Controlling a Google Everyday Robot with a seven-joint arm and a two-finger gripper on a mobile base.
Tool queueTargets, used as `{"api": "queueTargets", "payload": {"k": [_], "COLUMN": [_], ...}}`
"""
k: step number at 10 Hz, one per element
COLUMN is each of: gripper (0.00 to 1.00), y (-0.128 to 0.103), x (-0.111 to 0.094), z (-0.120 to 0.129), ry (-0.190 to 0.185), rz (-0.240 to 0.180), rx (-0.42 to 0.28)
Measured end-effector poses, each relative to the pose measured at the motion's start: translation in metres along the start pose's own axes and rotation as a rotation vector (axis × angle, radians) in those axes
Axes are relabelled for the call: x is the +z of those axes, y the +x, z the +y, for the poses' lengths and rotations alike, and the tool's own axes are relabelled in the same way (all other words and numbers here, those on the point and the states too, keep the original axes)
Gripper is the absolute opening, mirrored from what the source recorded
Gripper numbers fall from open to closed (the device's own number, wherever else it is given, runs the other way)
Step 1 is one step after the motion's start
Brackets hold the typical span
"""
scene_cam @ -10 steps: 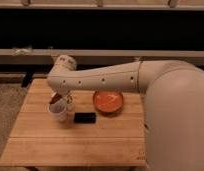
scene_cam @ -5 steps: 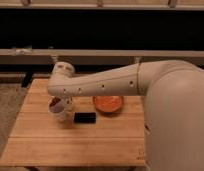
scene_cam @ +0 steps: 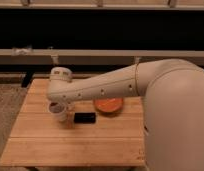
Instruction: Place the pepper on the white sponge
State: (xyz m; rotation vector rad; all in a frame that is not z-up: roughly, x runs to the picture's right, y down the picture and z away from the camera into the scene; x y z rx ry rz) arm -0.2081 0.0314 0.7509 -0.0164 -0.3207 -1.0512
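My gripper hangs from the white arm's wrist over the left part of the wooden table. Right under it is a small dark red shape, which I take to be the pepper. It sits at the top of a white block, the white sponge. I cannot tell whether the pepper rests on the sponge or is held just above it. Most of the pepper is hidden by the wrist.
A black rectangular block lies just right of the sponge. A round orange bowl sits further right, partly under the arm. The big white arm spans the right side. A dark shelf and rail run behind the table.
The wrist and gripper have shifted slightly left and down toward the white sponge. The block and bowl have not moved.
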Motion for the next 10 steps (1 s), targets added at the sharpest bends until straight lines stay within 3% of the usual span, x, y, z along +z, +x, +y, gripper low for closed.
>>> {"api": "queueTargets", "payload": {"k": [10], "gripper": [0.80], "y": [-0.0004], "x": [-0.0066], "z": [-0.0003], "ry": [0.013], "rz": [-0.017], "rx": [0.001]}}
